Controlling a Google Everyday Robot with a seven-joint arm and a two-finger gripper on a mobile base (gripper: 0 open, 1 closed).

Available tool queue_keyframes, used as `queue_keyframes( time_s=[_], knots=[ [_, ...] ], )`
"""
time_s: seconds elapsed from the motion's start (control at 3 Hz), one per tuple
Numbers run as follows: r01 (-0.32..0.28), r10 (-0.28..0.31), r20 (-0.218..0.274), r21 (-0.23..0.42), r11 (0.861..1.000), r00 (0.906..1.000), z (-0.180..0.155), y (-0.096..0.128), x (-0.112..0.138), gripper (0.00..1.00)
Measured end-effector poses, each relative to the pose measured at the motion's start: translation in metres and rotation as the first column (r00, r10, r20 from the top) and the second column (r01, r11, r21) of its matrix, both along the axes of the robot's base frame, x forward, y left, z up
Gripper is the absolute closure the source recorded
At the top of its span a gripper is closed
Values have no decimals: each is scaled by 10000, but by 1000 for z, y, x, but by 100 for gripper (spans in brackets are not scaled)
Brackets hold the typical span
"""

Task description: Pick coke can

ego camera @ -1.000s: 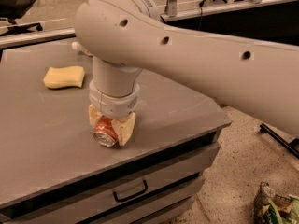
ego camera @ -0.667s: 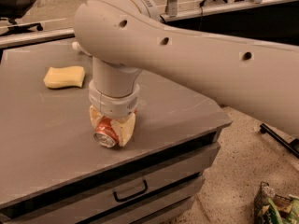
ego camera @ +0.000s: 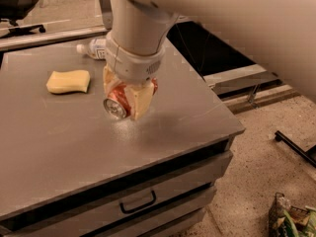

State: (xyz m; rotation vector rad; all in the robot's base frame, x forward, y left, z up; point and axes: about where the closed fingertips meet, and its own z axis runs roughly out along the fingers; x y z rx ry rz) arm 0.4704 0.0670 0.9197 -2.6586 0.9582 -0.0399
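The coke can is red with a silver end that faces the camera; it lies on its side between the two cream fingers of my gripper. The gripper is shut on the can and holds it a little above the grey table, near the middle of the top. The white wrist and arm come in from the upper right and hide the rear part of the can.
A yellow sponge lies on the table left of the gripper. A clear plastic bottle lies at the table's back edge, partly behind the arm. Drawers front the table. An office chair stands at far left, a basket on the floor at right.
The gripper has risen with the can in it, lifting the can off the tabletop. The sponge has not moved.
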Motion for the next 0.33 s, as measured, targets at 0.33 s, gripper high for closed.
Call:
queue_keyframes(
  time_s=[0.33],
  knots=[
    [38,-40,162,120,9999,9999,11,0,1,100]
  ],
)
